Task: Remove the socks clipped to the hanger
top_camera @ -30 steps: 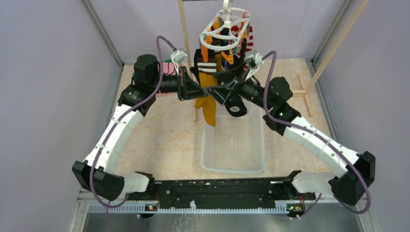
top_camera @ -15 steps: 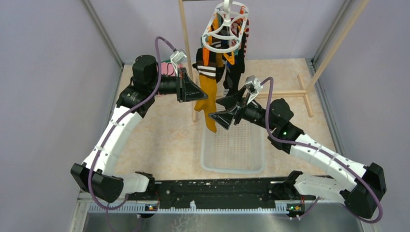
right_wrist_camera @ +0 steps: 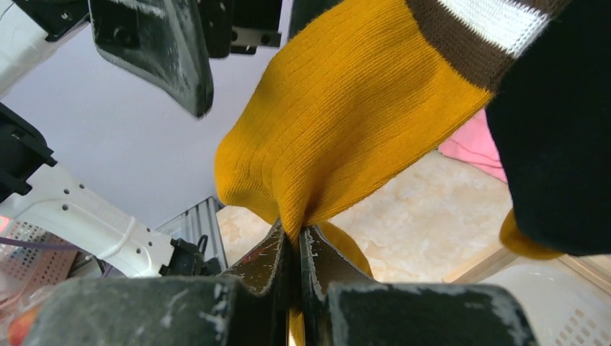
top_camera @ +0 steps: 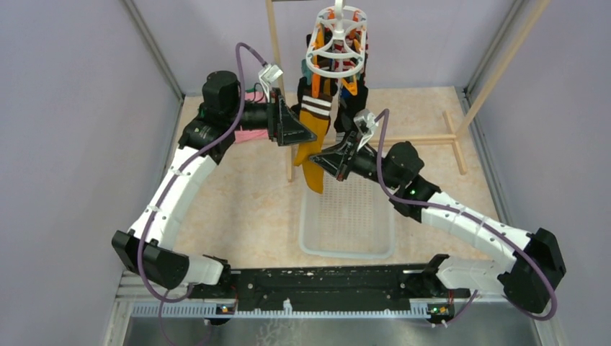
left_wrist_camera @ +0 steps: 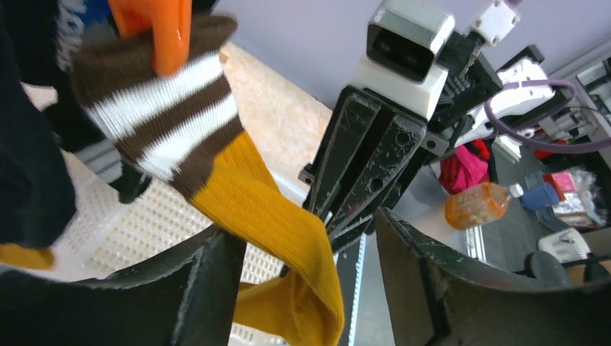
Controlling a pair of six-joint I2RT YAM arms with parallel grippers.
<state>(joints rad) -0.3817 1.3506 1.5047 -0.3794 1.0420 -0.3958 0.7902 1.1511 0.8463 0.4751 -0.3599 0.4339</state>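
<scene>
The round white hanger (top_camera: 336, 50) hangs from the rack with orange and teal pegs. An orange peg (left_wrist_camera: 155, 32) clips the brown-and-white cuff of a mustard-yellow sock (top_camera: 311, 155). My right gripper (top_camera: 323, 157) is shut on a fold of that sock (right_wrist_camera: 346, 122), its jaws (right_wrist_camera: 297, 234) pinched tight on the fabric. My left gripper (top_camera: 306, 135) stands open on the sock's left. The sock (left_wrist_camera: 281, 223) hangs loose between the left gripper's (left_wrist_camera: 306, 238) spread fingers. Black socks (top_camera: 351, 108) hang from the other pegs just behind.
A white mesh basket (top_camera: 348, 223) lies on the table under the socks. The wooden rack's post (top_camera: 277, 65) stands behind my left gripper, its foot (top_camera: 450, 137) at the right. A pink cloth (top_camera: 248, 133) lies under the left arm.
My left gripper has opened and let go of the mustard sock. My right gripper has moved down to the sock and shut on it. The hanger has swung.
</scene>
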